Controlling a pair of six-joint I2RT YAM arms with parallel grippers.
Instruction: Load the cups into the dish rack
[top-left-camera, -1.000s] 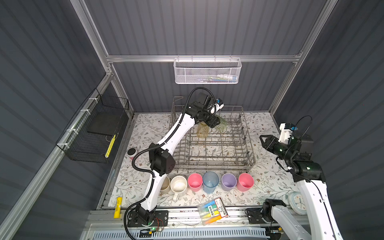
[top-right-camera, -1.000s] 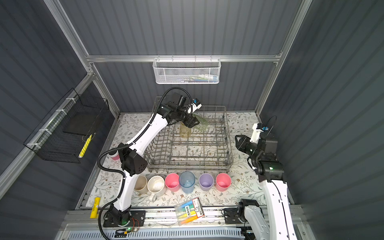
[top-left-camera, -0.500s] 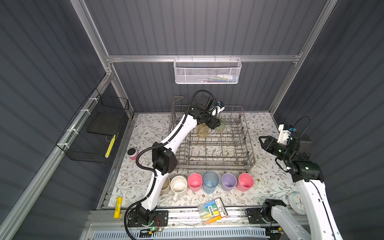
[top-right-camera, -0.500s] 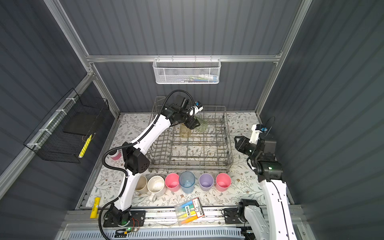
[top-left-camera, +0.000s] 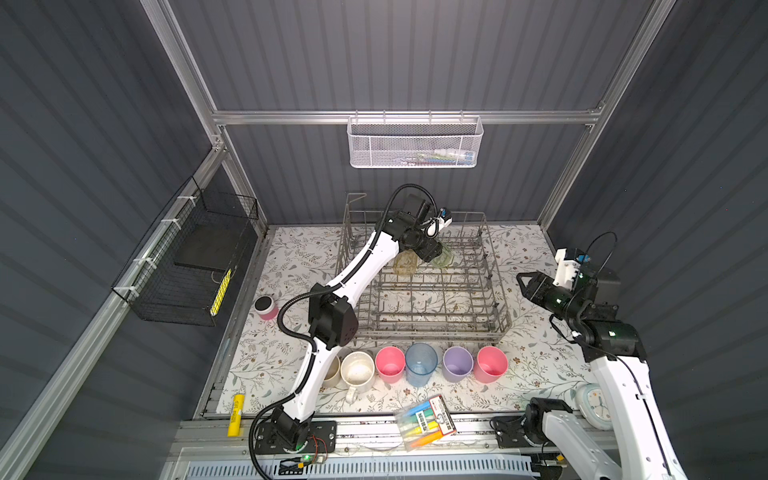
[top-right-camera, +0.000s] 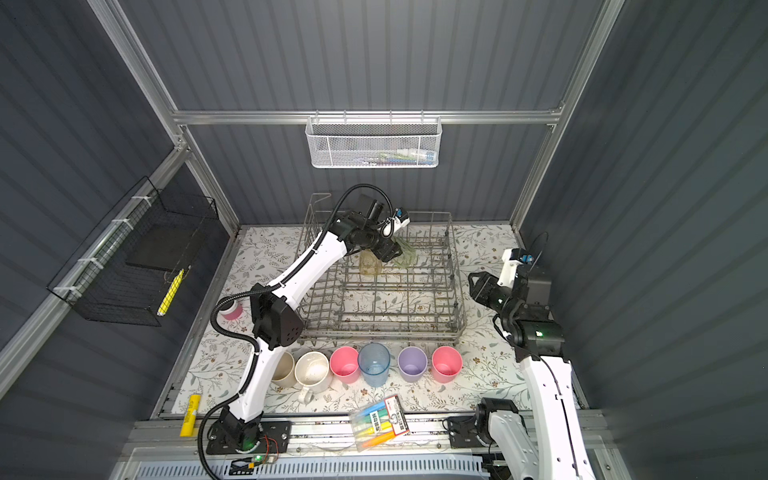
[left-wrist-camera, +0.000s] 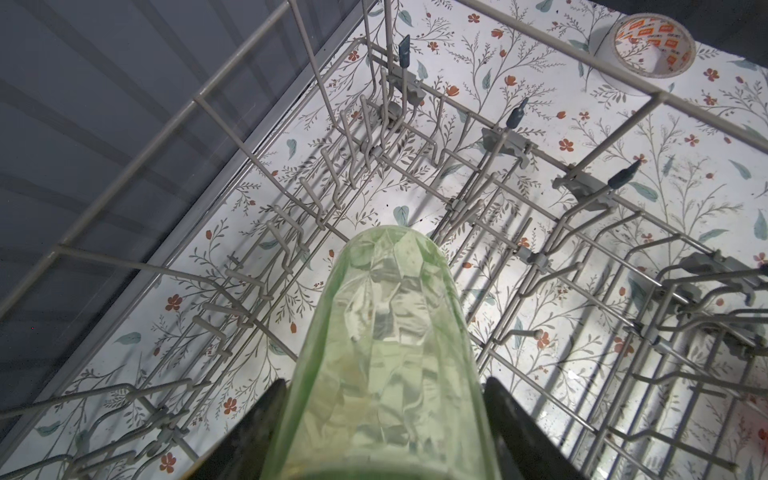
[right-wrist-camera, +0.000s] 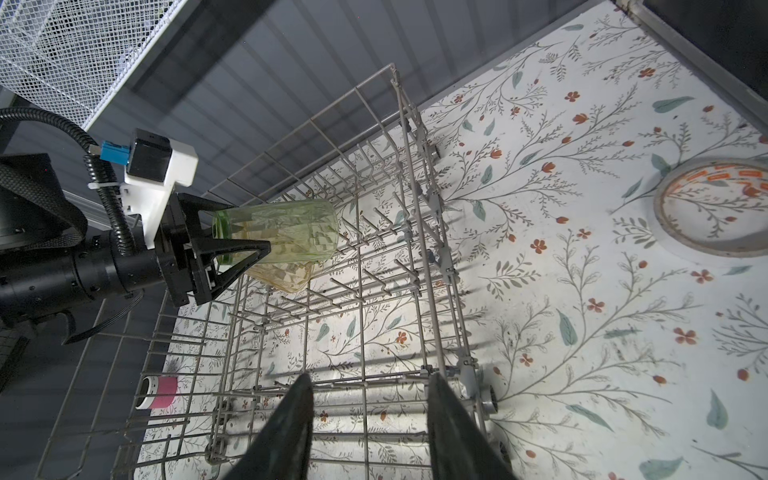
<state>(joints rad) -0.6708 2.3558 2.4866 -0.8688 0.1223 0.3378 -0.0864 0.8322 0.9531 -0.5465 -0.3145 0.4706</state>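
We are clamping the green ribbed glass (left-wrist-camera: 386, 332) in our left tool (right-wrist-camera: 244, 237), both black fingers (left-wrist-camera: 515, 424) pressing on its sides close to the rim, and we are holding it tipped onto its side over the tines at the far end of the dish rack (top-left-camera: 415, 328). The amber ribbed glass (top-left-camera: 405, 264) is already sitting among the tines just beside and below it; we are not managing to tell whether the two are touching. Our right tool (right-wrist-camera: 370, 415) is hovering at the right side of the rack with its jaws parted and nothing between them. The six remaining cups are standing upright in a row on the bench (top-left-camera: 536, 365) just in front of the rack: the beige tumbler (top-left-camera: 333, 372), half hidden by our left arm, the cream mug (top-left-camera: 357, 370), a pink tumbler (top-left-camera: 390, 363), the clear-blue tumbler (top-left-camera: 421, 365), the lilac tumbler (top-left-camera: 457, 363) and the second pink tumbler (top-left-camera: 491, 363)
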